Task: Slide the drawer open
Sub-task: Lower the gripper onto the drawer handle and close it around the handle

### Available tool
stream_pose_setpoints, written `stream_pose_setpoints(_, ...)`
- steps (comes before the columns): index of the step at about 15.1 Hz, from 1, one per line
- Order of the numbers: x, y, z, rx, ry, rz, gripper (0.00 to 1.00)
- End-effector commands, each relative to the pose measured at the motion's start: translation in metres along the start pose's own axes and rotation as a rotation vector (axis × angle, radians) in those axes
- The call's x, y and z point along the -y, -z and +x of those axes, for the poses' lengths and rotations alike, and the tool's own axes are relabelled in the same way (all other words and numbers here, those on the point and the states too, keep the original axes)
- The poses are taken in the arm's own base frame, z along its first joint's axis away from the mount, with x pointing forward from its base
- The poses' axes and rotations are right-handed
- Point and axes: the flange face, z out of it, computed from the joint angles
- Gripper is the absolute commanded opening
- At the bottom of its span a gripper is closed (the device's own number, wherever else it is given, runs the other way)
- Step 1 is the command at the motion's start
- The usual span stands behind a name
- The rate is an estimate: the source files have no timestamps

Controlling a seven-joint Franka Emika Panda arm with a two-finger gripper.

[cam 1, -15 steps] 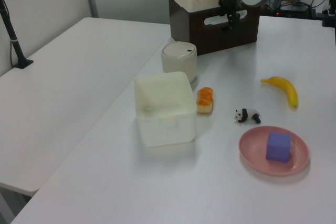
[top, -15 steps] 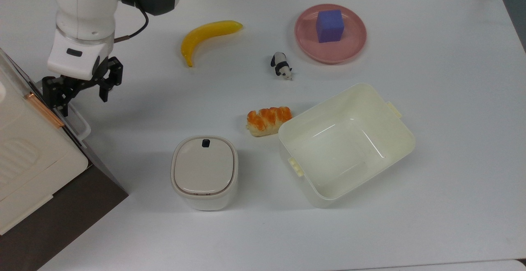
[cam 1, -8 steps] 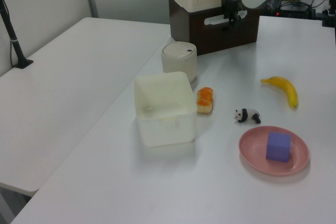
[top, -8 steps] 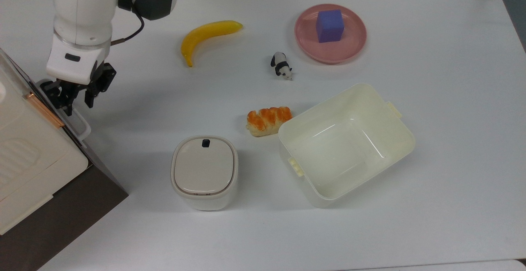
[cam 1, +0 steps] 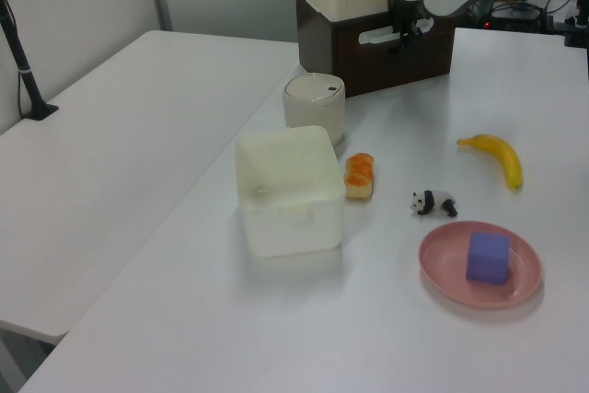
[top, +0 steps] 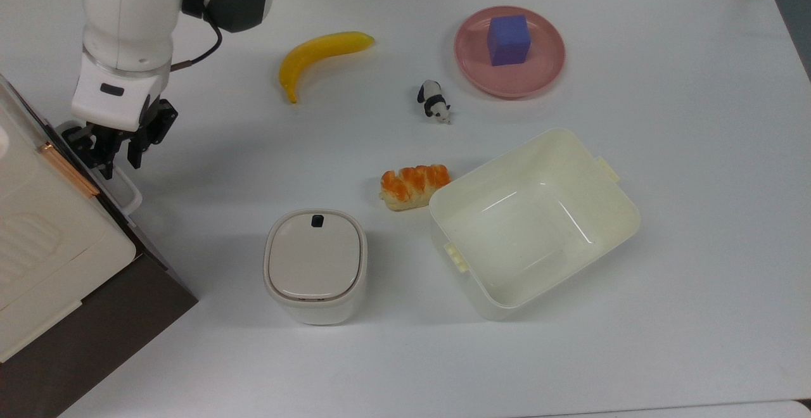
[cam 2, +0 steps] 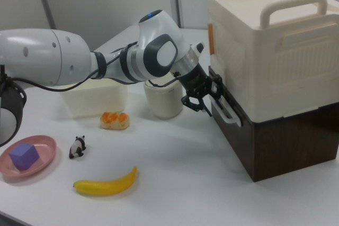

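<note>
The drawer's dark brown front [cam 2: 238, 141] sits flush in its brown base under a cream carry case [cam 2: 270, 51], at the top view's left edge [top: 114, 323] and at the back of the left view [cam 1: 414, 62]. Its white loop handle [top: 130, 196] [cam 2: 229, 114] [cam 1: 377, 37] sticks out from the front. My gripper [top: 119, 158] [cam 2: 205, 100] [cam 1: 402, 34] points down at the handle's upper end, with its black fingers part open around the loop.
Near the drawer stands a small white lidded bin [top: 315, 266]. A cream open tub [top: 532, 221], a bread roll [top: 415, 185], a toy panda [top: 434, 101], a banana [top: 320, 57] and a pink plate [top: 545, 69] holding a purple cube [top: 508, 39] lie across the white table.
The fingers, spread wide a second ago, have partly closed around the handle's end, and the hand has shifted slightly toward the top view's left. The drawer front has not moved.
</note>
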Motion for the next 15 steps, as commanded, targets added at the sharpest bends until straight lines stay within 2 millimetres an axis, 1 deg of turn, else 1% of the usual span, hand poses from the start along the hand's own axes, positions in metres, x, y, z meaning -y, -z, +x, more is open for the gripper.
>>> stream_pose_setpoints(1, -0.004, 0.011, -0.004, -0.015, -0.002, -0.028, 0.42)
stream_pose_setpoints(3, -0.005, 0.014, -0.006, -0.017, -0.008, -0.029, 0.43)
stream_pose_setpoints(6, -0.007, 0.013, -0.01, -0.013, -0.015, -0.026, 0.43)
stream_pose_setpoints(9, -0.008, 0.022, -0.013, -0.014, -0.018, -0.033, 0.42)
stream_pose_setpoints(10, -0.008, 0.023, -0.013, -0.014, -0.019, -0.031, 0.41)
stream_pose_setpoints(12, -0.008, 0.024, -0.012, -0.014, -0.02, -0.032, 0.38)
stream_pose_setpoints(13, -0.006, 0.022, -0.013, -0.01, -0.019, -0.028, 0.36)
stream_pose_setpoints(14, -0.004, 0.023, -0.012, -0.011, -0.021, -0.028, 0.31)
stream_pose_setpoints(15, -0.003, 0.023, -0.012, -0.011, -0.023, -0.026, 0.3)
